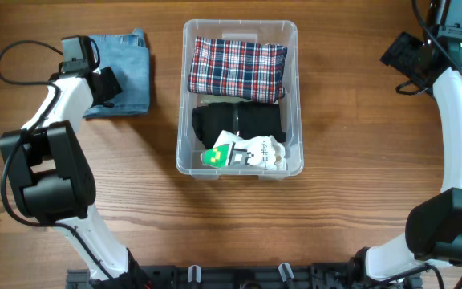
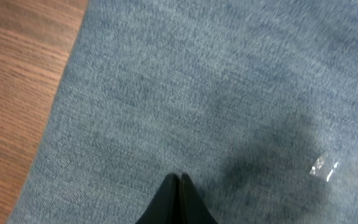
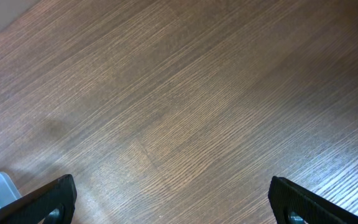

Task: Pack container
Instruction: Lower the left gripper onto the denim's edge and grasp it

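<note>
Wood table [image 1: 335, 217], container [image 1: 187, 96] base under clothes [image 1: 237, 68], R hand [image 3: 173, 205] half off-frame.

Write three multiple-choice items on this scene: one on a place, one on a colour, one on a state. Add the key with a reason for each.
1. Where is the folded denim relative to the container?
A. inside it
B. draped over its rim
C. on the table beside it, on the left arm's side

2. The cloth at the container's far end is:
A. red, white and navy plaid
B. plain yellow
C. green striped

3. The grippers stand:
A. both open
B. left gripper shut, right gripper open
C. left open, right shut

Key:
1 C: the overhead view shows the denim flat on the wood, outside the bin wall.
2 A: the check pattern is plain from overhead.
3 B: the left wrist view shows fingertips together over denim, and the right wrist view shows fingers wide apart over bare wood.
</note>
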Available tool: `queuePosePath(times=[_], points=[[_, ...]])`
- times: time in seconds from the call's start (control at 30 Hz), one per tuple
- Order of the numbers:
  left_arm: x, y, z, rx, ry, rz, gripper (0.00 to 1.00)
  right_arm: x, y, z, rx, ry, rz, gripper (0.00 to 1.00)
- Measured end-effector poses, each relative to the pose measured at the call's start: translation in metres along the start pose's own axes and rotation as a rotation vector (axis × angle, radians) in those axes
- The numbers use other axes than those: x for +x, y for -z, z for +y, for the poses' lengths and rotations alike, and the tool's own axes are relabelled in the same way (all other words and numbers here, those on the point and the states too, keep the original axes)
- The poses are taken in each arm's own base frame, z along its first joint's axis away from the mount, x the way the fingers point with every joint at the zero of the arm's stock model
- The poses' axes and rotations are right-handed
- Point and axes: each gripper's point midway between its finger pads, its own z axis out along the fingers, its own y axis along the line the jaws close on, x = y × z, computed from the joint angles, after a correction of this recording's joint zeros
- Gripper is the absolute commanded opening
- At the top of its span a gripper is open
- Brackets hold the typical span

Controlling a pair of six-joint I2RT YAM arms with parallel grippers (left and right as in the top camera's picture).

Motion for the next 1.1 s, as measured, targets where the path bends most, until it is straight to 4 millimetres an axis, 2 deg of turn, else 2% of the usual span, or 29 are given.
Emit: queuePosePath(times=[0.37,0.77,1.0,1.03,1.1], points=[[0.011,0.002,-0.008,0.072,0.122,0.066,0.04,0.0,0.0,0.0,0.0,0.0,0.0,1.0],[0.023,0.011,-0.052,0.338,0.228,0.169,0.04,0.0,0.0,0.0,0.0,0.0,0.0,1.0],[0.01,0.017,-0.07,0.441,0.25,0.134,0.04,0.0,0.0,0.0,0.0,0.0,0.0,1.0],[0.007,0.018,-0.071,0.45,0.249,0.122,0.07,0.0,0.0,0.0,0.0,0.0,0.0,1.0],[-0.004,0.024,-0.072,0.472,0.247,0.08,0.19,0.0,0.0,0.0,0.0,0.0,0.0,1.0]])
